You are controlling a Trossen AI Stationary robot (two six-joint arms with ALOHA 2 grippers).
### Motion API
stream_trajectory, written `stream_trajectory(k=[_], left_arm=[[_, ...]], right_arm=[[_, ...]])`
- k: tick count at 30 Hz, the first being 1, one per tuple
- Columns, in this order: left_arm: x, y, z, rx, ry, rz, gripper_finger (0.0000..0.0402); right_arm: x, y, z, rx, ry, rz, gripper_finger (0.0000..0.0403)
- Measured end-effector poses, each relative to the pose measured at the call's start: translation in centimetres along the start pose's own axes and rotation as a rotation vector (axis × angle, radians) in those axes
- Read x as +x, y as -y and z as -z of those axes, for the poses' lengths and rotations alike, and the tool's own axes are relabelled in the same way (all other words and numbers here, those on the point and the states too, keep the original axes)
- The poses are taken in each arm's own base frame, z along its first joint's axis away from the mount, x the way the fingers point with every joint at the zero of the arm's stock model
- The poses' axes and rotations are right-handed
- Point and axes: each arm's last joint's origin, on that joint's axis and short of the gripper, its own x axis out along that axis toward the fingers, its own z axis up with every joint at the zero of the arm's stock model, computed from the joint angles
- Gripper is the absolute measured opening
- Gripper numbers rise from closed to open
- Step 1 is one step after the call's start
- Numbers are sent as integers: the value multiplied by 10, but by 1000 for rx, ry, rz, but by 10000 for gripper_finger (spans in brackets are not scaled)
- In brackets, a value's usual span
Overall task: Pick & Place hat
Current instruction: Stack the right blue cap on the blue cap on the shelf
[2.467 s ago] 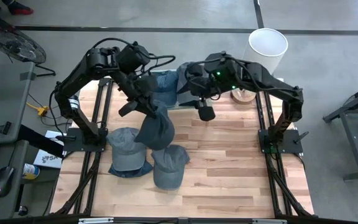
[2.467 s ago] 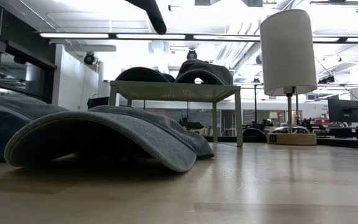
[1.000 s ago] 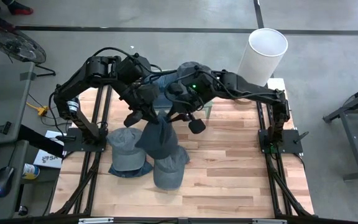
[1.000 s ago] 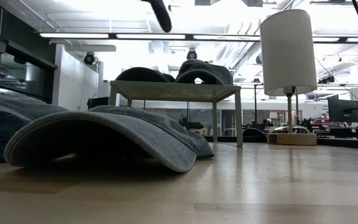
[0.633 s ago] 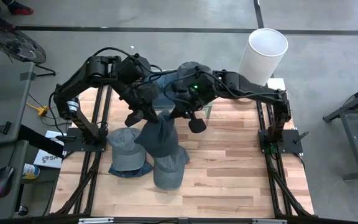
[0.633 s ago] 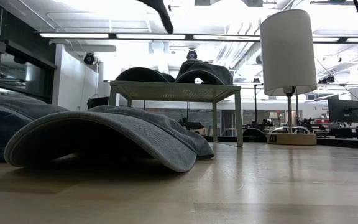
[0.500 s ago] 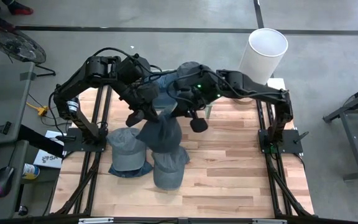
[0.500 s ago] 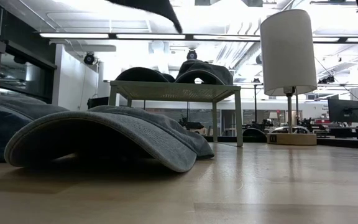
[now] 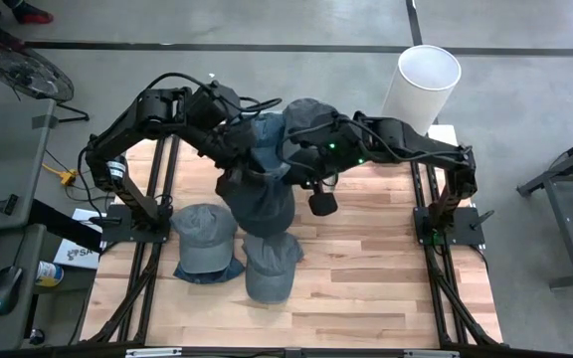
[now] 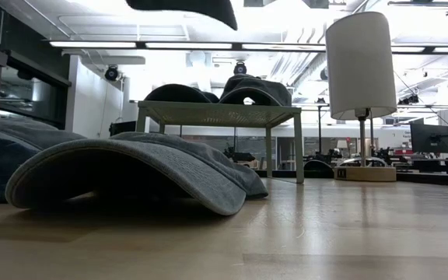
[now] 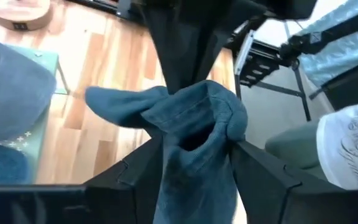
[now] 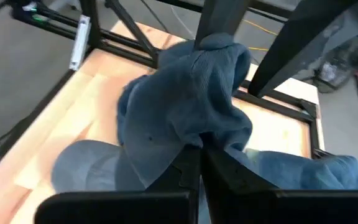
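A blue denim hat (image 9: 263, 194) hangs in the air between my two grippers, above the table's middle. My left gripper (image 9: 241, 162) is opening around it at its left, and my right gripper (image 9: 294, 171) is shut on it at its right. The hat's lower edge shows at the top of the low view (image 10: 187, 9). In the left wrist view the bunched hat (image 11: 194, 127) fills the gap between my fingers. In the right wrist view the hat (image 12: 185, 102) spreads out ahead of my fingers. My left gripper is opening around a bunched fold of the hat's cloth (image 11: 199, 138) between its two fingers (image 11: 261, 177), several layers together. The hat is lifted clear of the table and hangs below the fingers. My right gripper pinches the hat's edge (image 12: 199, 142) between its two nearly closed fingers (image 12: 182, 171), opposite the left gripper. The cloth spans between the two grippers, clear of the table.
Two more denim hats (image 9: 202, 239) (image 9: 272, 264) lie on the wooden table near its front left; one fills the low view (image 10: 131, 175). A small green table (image 10: 220, 113) at the far side carries other hats (image 9: 306, 114). A white lamp (image 9: 426, 80) stands at the far right.
My right gripper has closed in on the hat from the right and taken hold of it. My right gripper has gone a little toward the near edge. The hat, a narrow hanging bunch before, has spread out wider between the two grippers.
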Motion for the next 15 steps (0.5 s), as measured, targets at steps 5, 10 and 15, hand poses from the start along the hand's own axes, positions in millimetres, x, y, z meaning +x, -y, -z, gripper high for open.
stream_trajectory(k=[5, 10, 15], left_arm=[[0, -1, 0, 0, 7, -27, 183], [0, -2, -1, 16, 16, -74, 184], [-5, -2, 0, 77, 30, -122, 184]], right_arm=[[0, 0, 0, 36, -16, 57, 0], [-2, 0, 0, 57, -13, 64, 0], [-2, 0, 1, 90, -25, 58, 0]])
